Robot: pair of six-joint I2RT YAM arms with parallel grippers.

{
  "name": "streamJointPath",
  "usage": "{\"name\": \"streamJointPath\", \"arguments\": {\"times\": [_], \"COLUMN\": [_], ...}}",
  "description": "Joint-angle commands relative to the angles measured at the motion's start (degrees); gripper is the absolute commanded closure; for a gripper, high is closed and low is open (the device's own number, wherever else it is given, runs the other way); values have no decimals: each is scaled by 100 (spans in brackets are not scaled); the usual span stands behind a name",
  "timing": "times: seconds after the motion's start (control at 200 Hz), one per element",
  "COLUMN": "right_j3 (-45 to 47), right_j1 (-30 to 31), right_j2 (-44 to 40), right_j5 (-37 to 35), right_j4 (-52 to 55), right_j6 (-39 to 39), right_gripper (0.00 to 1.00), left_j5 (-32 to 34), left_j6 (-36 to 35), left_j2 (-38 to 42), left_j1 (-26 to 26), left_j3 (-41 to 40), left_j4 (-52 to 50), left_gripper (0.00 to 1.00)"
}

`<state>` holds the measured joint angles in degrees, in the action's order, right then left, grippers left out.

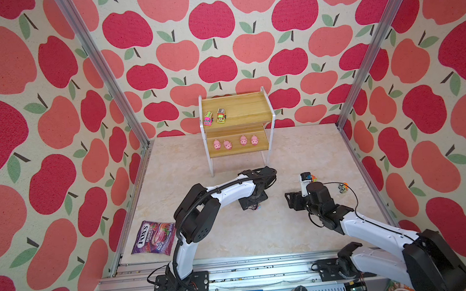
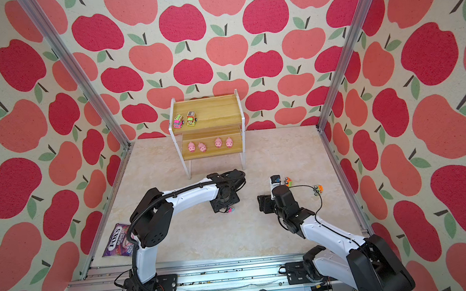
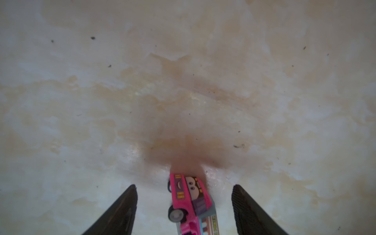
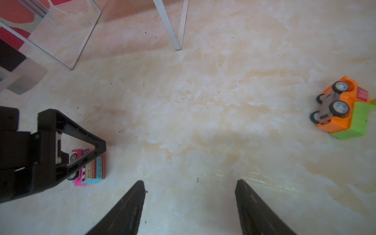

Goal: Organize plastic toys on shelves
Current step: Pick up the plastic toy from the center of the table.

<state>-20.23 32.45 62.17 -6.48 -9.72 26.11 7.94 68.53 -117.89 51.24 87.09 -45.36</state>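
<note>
A purple candy packet (image 1: 152, 238) lies flat on the marbled floor (image 1: 264, 236).

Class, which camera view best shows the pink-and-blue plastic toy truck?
Left wrist view: the pink-and-blue toy truck lies close, unobstructed. Right wrist view: partly behind the left gripper. Both top views: a sliver.

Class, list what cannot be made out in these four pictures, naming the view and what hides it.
Blue-pink truck: rear cut off by the left wrist view's edge; in both top views the left gripper covers most of it.
Orange-green truck: green end cut off by the right wrist view's edge.
Tiny toy near the right wall: too small in both top views.
</note>
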Motion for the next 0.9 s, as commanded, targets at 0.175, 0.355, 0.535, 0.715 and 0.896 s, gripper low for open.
{"name": "streamJointPath", "arguments": {"times": [0.175, 0.355, 0.535, 0.715, 0.896], "right_j3": [122, 142, 220, 365, 508], "right_j1": [-43, -39, -32, 155, 612], "right_j2": [-65, -100, -161, -94, 228], "right_j5": [71, 167, 591, 1165, 1511], "right_j4": [-170, -231, -499, -1250, -2242], "right_j6": [96, 46, -58, -79, 4], "right_gripper": [27, 27, 28, 28, 28], "left_j5": [-255, -379, -420, -679, -978], "left_j6": [468, 457, 455, 411, 369], "left_j2": [40, 303, 835, 1511, 2007], "left_j1": [8, 8, -50, -250, -494], "left_j3": [-309, -756, -1503, -2505, -3210], "left_j4": [327, 818, 1626, 3162, 4402], "left_gripper": [47, 60, 68, 70, 69]}}
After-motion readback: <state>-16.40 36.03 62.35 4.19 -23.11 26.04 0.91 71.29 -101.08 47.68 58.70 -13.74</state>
